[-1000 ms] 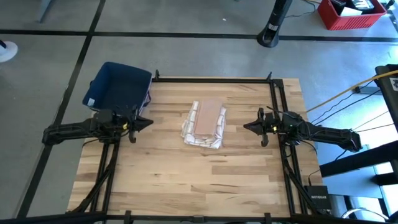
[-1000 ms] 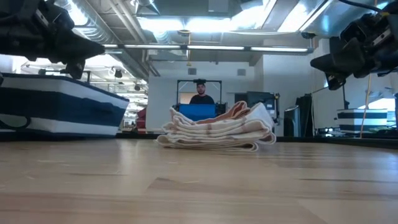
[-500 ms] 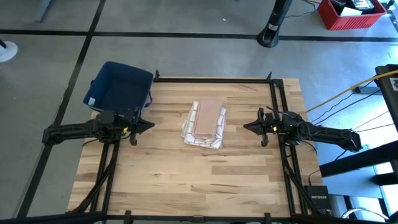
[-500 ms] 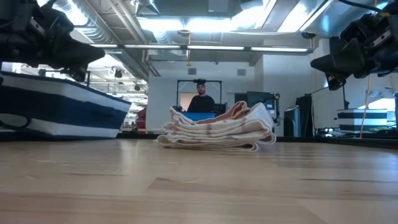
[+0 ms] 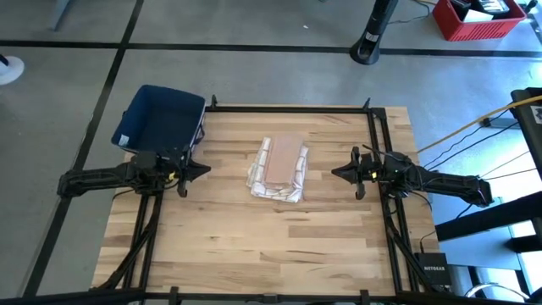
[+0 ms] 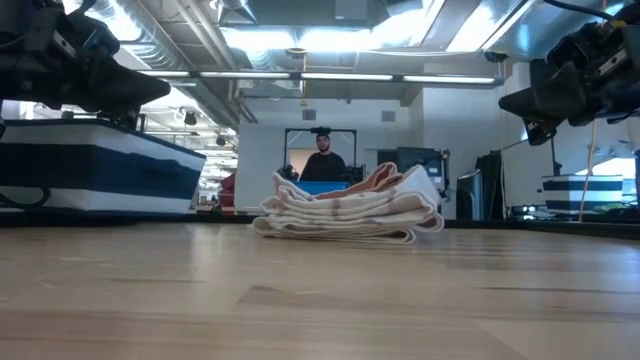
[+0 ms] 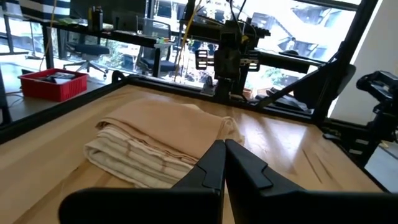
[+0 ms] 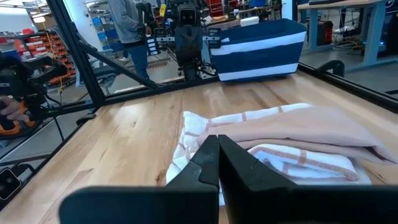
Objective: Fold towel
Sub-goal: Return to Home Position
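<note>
Towels (image 5: pixel 277 168) lie as one folded stack at the middle of the table (image 5: pixel 254 246), between my two grippers and touching neither.

Make-up of the stack: a light brown towel (image 5: pixel 284 157) on top, folded narrow. The white patterned towels (image 5: pixel 273 188) are beneath it, their edges showing past it on the near side and the left.

Handling, in my judgement:
- The cloth is soft, light and limp, and not fragile.
- The layers rest loose on one another and would likely slide or sag if lifted by a single edge.
- A sound hold would be on the folded ends, pinching all layers at once from both sides, not on a loose corner.

Grippers: my left gripper (image 5: pixel 206 167) hangs above the table to the left of the stack, with its jaws pressed together on nothing. My right gripper (image 5: pixel 333 173) hangs opposite on the right, with its jaws likewise pressed together and empty. Both point toward the stack.

Containers:
- A navy bin (image 5: pixel 161 119) with a white stripe sits at the far left corner, just behind my left gripper. From above only its dark inside shows, and I see no item in it.
- A red crate (image 5: pixel 461 25) stands on the floor beyond the far right corner. It holds some objects I cannot identify.

Folding looks complete.
</note>
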You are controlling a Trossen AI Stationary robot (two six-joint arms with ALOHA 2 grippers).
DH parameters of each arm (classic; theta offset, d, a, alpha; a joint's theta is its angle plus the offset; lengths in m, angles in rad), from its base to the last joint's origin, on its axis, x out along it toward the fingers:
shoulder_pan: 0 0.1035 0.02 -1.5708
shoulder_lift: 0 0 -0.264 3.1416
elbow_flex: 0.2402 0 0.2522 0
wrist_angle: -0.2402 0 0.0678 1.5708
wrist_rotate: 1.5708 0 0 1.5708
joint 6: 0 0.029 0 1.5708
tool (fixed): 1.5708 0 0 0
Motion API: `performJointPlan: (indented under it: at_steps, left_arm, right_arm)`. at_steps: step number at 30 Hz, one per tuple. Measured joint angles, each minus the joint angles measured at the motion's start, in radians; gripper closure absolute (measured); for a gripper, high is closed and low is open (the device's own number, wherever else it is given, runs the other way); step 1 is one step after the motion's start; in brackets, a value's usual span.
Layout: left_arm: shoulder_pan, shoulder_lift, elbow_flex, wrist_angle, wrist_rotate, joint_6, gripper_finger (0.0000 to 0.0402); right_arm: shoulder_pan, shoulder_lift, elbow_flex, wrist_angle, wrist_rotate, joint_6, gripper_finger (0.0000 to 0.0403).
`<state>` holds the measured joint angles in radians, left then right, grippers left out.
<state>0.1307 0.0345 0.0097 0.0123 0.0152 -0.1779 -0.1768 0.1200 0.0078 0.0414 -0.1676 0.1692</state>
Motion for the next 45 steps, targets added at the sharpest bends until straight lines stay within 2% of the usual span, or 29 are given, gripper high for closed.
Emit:
performJointPlan:
  at_steps: [45]
  left_arm:
    - [0.000, 0.000, 0.000, -0.002, -0.002, -0.007, 0.0398]
  right_arm:
    - [0.000, 0.000, 0.000, 0.001, 0.000, 0.036, 0.0397]
